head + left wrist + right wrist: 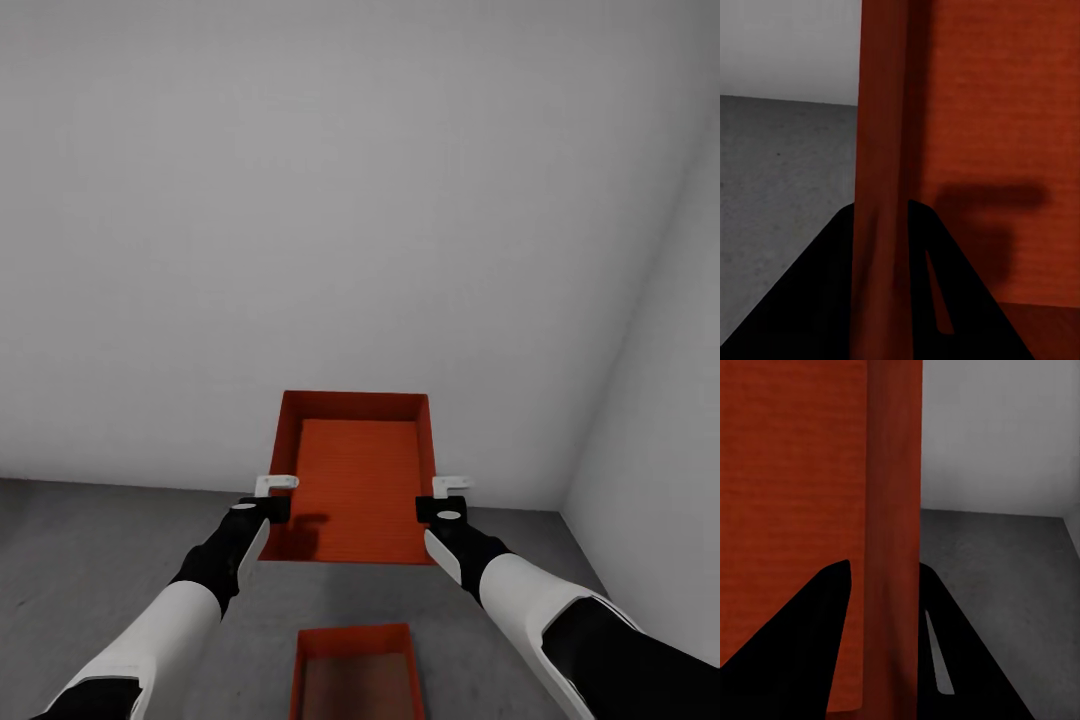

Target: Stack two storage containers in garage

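Note:
I hold one orange-red storage container [357, 480] in the air in front of me, tilted with its open top facing me. My left gripper [274, 494] is shut on its left wall [881, 187]. My right gripper [446, 496] is shut on its right wall [894, 547]. The second storage container [355, 670] rests on the dark grey concrete floor [90, 540] of the garage, directly below the held one and close to my base. In both wrist views the black fingers straddle the thin wall.
A plain grey-white wall [300, 220] stands straight ahead, and a second wall [660, 400] meets it at a corner on the right. Concrete floor lies open to the left of the lower bin.

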You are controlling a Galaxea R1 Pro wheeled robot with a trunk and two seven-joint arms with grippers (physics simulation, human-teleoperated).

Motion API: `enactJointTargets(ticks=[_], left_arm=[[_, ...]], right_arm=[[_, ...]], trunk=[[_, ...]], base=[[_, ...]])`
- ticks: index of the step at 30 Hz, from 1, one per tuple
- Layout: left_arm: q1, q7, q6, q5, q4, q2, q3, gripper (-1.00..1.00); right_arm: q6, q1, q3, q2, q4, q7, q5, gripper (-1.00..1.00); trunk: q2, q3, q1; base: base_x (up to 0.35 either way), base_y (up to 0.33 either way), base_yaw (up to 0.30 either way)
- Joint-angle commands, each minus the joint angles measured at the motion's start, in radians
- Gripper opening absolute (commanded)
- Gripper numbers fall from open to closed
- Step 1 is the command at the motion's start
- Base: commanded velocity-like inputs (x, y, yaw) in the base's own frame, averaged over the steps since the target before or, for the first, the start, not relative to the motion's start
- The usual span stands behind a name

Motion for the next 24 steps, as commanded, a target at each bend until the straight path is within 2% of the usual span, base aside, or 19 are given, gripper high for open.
enactJointTargets(ticks=[1, 18, 24], left_arm=[[0.000, -0.003, 0.007, -0.004, 0.000, -0.034, 0.016, -1.00], [0.000, -0.003, 0.009, -0.002, -0.001, -0.041, 0.016, -1.00], [0.000, -0.003, 0.009, -0.002, 0.000, -0.041, 0.016, -1.00]], right_arm=[[-0.016, -0.001, -0.016, 0.003, -0.008, -0.001, 0.015, -1.00], [-0.016, -0.001, -0.016, 0.004, -0.008, 0.000, 0.015, -1.00], [-0.016, -0.001, -0.016, 0.004, -0.008, 0.001, 0.015, -1.00]], trunk=[[-0.002, -0.002, 0.001], [-0.114, -0.052, 0.062], [-0.156, -0.077, 0.085]], base=[[0.000, 0.000, 0.000], [0.000, 0.000, 0.000], [0.000, 0.000, 0.000]])
